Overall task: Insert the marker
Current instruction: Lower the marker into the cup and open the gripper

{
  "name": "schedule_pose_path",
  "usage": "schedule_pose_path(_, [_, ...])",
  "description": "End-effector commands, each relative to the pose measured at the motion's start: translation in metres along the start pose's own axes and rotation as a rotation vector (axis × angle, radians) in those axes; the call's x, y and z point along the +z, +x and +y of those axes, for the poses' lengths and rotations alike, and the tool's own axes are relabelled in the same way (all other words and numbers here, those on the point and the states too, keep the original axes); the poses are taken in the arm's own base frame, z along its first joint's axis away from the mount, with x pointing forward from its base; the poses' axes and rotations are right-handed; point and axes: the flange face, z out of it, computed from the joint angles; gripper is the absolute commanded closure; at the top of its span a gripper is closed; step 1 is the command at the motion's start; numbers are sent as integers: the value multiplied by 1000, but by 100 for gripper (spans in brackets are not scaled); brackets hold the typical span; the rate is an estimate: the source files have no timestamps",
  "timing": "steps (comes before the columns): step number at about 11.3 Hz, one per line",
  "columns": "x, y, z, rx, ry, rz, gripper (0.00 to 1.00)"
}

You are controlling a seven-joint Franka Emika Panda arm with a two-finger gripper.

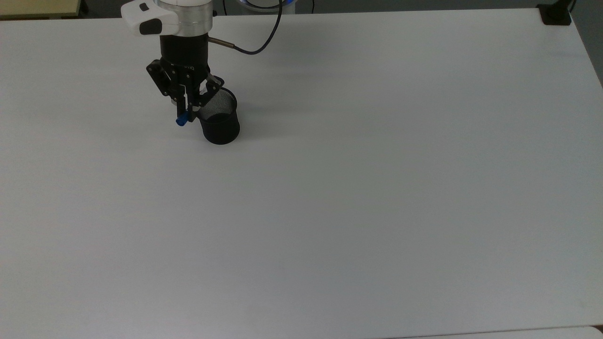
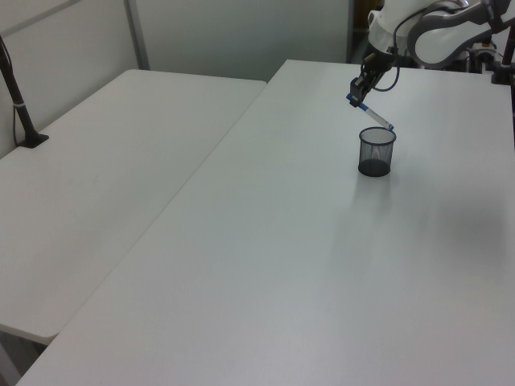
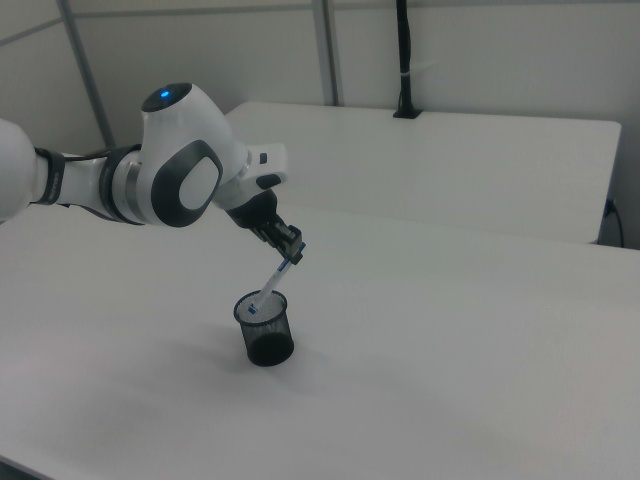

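Note:
My gripper (image 1: pixel 186 113) is shut on the marker (image 1: pixel 181 121), gripping it near the blue-capped upper end. The white barrel slants down from the gripper (image 3: pixel 291 250) to the black mesh cup (image 3: pixel 268 335). In the right view the marker (image 3: pixel 272 281) has its small blue tip just inside the cup's mouth. In the left view the marker (image 2: pixel 372 114) leans from the gripper (image 2: pixel 355 95) down to the far rim of the cup (image 2: pixel 376 153). The cup (image 1: pixel 219 127) stands upright on the white table, just to the right of the gripper in the top view.
A dark cable (image 1: pixel 264 40) loops behind the wrist. A black clamp (image 1: pixel 555 14) sits at the table's (image 1: pixel 377 188) far right corner. A second white table (image 2: pixel 105 153) adjoins in the left view, with a black post (image 2: pixel 16 88) on it.

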Motion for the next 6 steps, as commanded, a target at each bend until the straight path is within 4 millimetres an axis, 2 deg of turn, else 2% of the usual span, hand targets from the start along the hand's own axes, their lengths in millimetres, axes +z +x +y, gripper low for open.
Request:
schedule_pose_path(1, [15,-9,-22,-38,21,-7,86])
schedule_pose_path(3, [22,-9,-28,-4,32,6,76])
schedule_pose_path(4, [21,-9,-31,-3,35,10,47])
schedule_pose_path(5, [17,-8,-37,-10,40,14,0])
schedule_pose_path(6, [11,-5,-43,-17,45,22,0])
